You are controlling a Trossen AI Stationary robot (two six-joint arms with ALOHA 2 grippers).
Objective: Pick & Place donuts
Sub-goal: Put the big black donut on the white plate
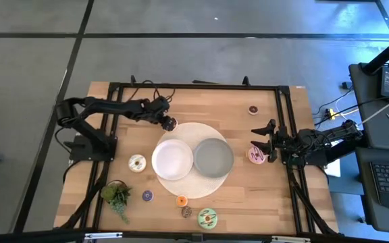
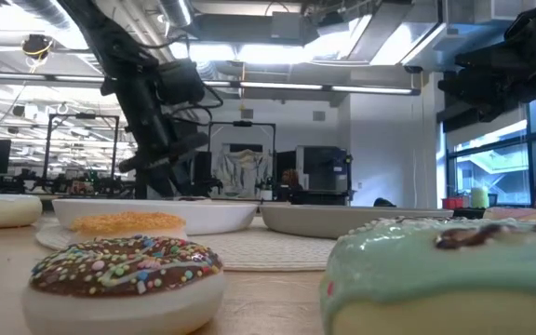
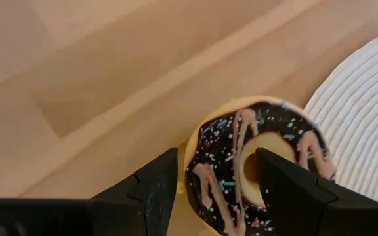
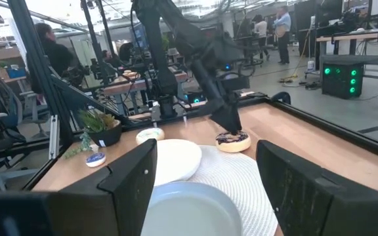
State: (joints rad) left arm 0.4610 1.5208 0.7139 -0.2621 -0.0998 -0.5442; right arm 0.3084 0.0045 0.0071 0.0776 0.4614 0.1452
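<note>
A chocolate-iced donut with pink drizzle (image 3: 254, 164) lies flat at the far-left edge of the round white mat (image 1: 181, 185); it also shows in the high view (image 1: 170, 124) and the right wrist view (image 4: 232, 139). My left gripper (image 1: 167, 123) is open and comes down on it: one finger stands outside the rim, the other over the hole. My right gripper (image 1: 265, 138) is open and empty, above the table just beyond the pink donut (image 1: 256, 154). A white dish (image 1: 172, 159) and a grey dish (image 1: 213, 156) sit on the mat. My left gripper points down at the chocolate donut, its fingers on either side of one part of the ring (image 3: 209, 177). I cannot tell whether the fingers touch it. The donut lies flat on the table.
More donuts lie around the mat: a white one (image 1: 137, 163), a purple mini one (image 1: 147, 196), an orange mini one (image 1: 182, 200), a brown sprinkled one (image 1: 187, 212), a green one (image 1: 207, 217) and a brown mini one (image 1: 253, 109). A small plant (image 1: 117, 196) stands near left. A black frame (image 1: 194, 86) borders the table.
</note>
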